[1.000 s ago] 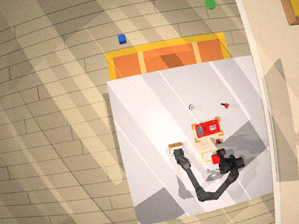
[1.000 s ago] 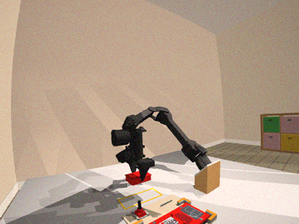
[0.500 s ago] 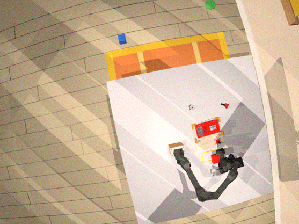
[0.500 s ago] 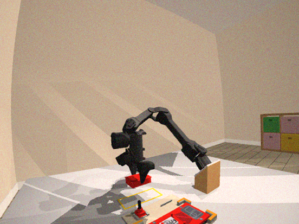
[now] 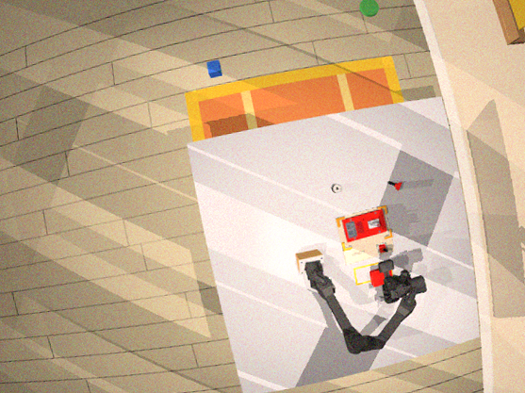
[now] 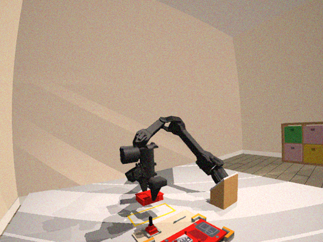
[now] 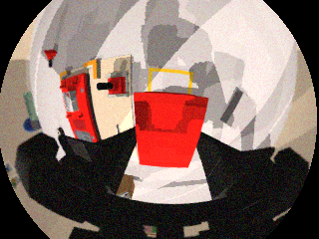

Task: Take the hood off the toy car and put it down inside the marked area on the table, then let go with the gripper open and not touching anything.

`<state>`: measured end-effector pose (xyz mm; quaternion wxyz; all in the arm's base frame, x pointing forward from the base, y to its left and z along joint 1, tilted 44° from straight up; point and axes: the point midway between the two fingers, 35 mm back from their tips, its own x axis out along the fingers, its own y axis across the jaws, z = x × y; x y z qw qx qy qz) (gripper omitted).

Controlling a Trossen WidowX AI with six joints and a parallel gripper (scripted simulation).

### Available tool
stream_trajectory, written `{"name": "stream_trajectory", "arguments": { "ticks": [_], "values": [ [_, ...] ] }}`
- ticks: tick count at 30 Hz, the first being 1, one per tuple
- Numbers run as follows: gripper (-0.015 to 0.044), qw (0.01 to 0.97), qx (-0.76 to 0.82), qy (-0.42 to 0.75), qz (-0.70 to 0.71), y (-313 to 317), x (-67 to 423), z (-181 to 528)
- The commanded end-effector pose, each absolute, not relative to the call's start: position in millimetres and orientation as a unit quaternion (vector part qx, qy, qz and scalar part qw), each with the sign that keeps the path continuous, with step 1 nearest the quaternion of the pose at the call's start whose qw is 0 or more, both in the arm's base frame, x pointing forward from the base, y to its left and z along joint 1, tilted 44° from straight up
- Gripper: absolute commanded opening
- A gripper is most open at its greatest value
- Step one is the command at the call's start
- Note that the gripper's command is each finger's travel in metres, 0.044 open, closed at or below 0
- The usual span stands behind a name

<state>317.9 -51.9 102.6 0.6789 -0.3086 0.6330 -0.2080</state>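
Observation:
My gripper is shut on the red hood and holds it low over the table. The marked area is a yellow outlined rectangle on the white table. From above, the hood overlaps the rectangle's right end. In the exterior view it sits just beyond the far line. The red toy car lies on a beige board next to the rectangle. A small red-based black lever stands on that board.
A tan box stands at the arm's base, left of the car. A small white ring and a small red piece lie farther up the table. An orange and yellow mat lies past the table's far edge.

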Motion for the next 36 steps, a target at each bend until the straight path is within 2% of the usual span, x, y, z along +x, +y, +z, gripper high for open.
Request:
{"name": "stream_trajectory", "arguments": {
  "ticks": [1, 36],
  "values": [
    [0.0, 0.674, -0.312, 0.637, -0.208, -55.4, 315.5, 98.3],
    [0.0, 0.674, -0.313, 0.636, -0.209, -73.7, 317.2, 80.1]
  ]
}}
